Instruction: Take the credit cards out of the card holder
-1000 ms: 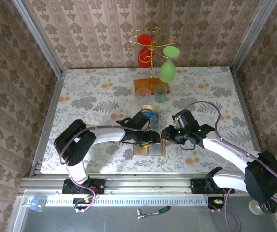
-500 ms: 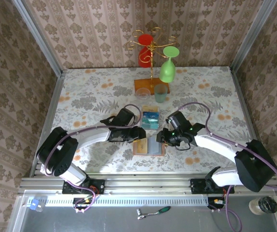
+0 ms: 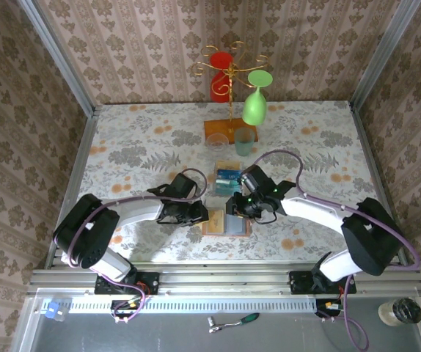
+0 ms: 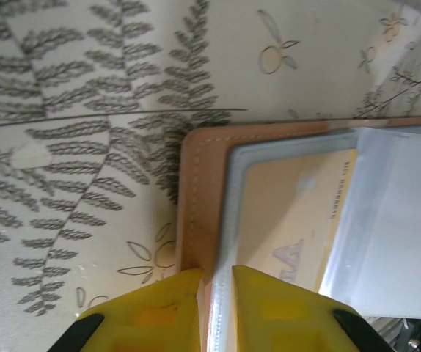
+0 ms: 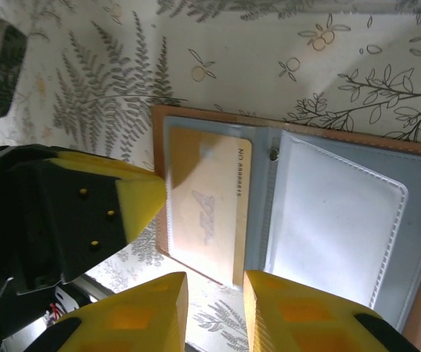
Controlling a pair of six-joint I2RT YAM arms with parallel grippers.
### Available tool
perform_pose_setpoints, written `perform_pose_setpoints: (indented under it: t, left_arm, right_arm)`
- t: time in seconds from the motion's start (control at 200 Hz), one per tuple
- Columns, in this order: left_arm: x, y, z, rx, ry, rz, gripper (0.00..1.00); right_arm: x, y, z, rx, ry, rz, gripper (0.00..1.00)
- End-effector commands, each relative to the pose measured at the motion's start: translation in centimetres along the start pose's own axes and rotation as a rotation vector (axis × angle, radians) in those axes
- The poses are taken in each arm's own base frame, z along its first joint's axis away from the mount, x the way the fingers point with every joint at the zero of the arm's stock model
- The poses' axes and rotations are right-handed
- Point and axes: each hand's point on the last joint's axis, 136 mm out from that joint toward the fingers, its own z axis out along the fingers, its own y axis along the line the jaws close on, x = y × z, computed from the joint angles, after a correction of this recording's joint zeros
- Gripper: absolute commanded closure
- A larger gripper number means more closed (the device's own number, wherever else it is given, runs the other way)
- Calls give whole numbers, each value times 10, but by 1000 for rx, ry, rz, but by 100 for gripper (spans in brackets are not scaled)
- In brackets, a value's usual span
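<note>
Both arms have closed in on the card holder (image 3: 229, 227) since half a second ago. The left one has slid down to its left edge and the right one has swung left across it.

We see the card holder lying open and flat on the flowered counter (image 3: 130, 139), close to the front. It has a brown leather rim around clear, grey-blue pockets.

Now the left fingers (image 4: 155, 315): nearly together, poised over the left edge of the card holder, with leather and clear sleeve running between them. From the right wrist we catch one of those yellow tips right at that same edge.

And there's a tan card (image 5: 207, 209) sitting in the left pocket, tucked fully inside its sleeve.

The right fingers (image 5: 298, 312) stand a narrow gap apart, just off the edge of the pocket that holds the tan card. Only patterned cloth shows between them, so they grip nothing.

Just beyond the card holder, blue and teal cards (image 3: 229, 176) lie in a clear tray (image 3: 228, 192). Farther back, a gold rack (image 3: 230, 88) carries a red glass (image 3: 221, 70) and a green glass (image 3: 255, 106).
</note>
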Motion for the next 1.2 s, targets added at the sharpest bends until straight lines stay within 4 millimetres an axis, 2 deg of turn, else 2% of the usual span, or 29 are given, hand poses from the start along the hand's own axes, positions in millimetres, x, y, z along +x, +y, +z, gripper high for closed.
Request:
perform_pose_setpoints:
  t: [0.0,0.205,0.43,0.75,0.82,0.965,1.195]
  left_arm:
    - [2,4,2,7,11,2,83]
    - [5,7,3,0,18,-3,82]
    - [4,8,2,-3,19,-8,83]
    - [5,7,-2,-2,11,-9,83]
    - [4,3,-5,7,3,-3,83]
    - [1,-6,-15,21,-14,13,82]
    - [-2,-16,-18,44,-22,20,84]
  right_arm:
    - [5,2,10,14,36,7,73]
    - [18,-24,28,85,92,33,74]
    - [23,-50,35,184,99,26,74]
    - [24,-60,36,234,108,14,74]
    - [24,-57,32,235,108,6,74]
    - [16,-37,21,168,72,-8,74]
    - [10,-10,19,46,55,15,74]
